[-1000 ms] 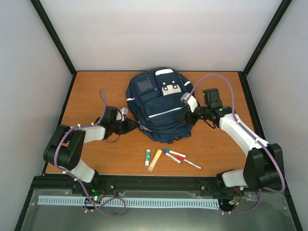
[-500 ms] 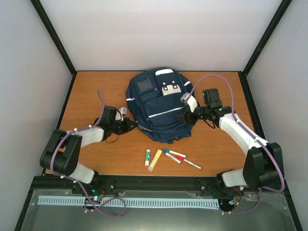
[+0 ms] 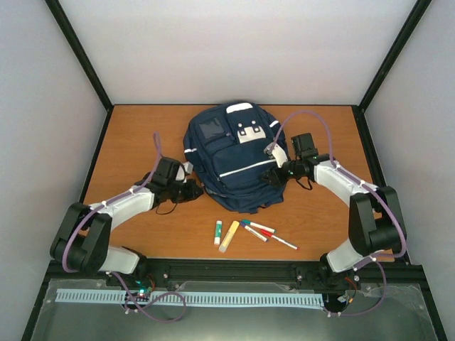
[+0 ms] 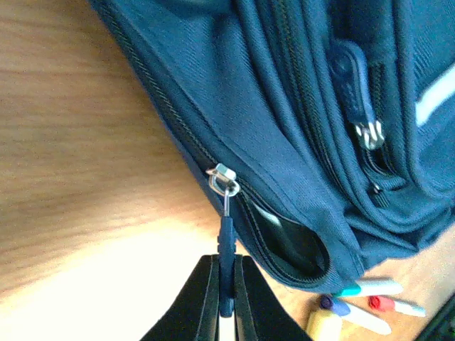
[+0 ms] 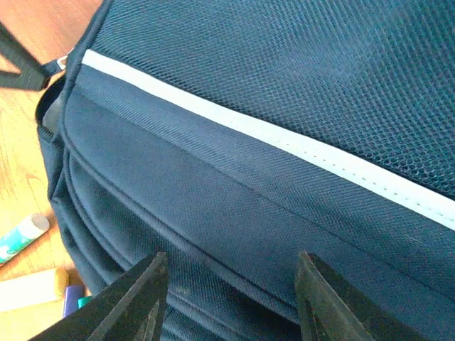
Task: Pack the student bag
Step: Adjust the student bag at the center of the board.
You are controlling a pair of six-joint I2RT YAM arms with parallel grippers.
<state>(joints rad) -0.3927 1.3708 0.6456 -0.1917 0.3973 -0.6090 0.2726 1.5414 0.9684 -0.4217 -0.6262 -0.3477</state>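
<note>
navy woven student bag [image 3: 227,167] lay at the centre of the wooden table [image 3: 135,135], white-striped and mesh-panelled.
left gripper [image 4: 226,283] pinched the slim blue zipper pull [image 4: 226,238] below its metal slider [image 4: 222,175], the pocket [image 4: 288,245] gaping dark, contents unreadable; right gripper [image 5: 229,288] stood spread over the bag's ribbed side, contact unclear. markers [image 3: 257,228] lay nearby, cropped in the wrist views.

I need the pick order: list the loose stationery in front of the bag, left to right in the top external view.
white glue stick → yellow stick → two markers lying together, too overlapped to rank between themselves → red-tipped marker, farthest right.
</note>
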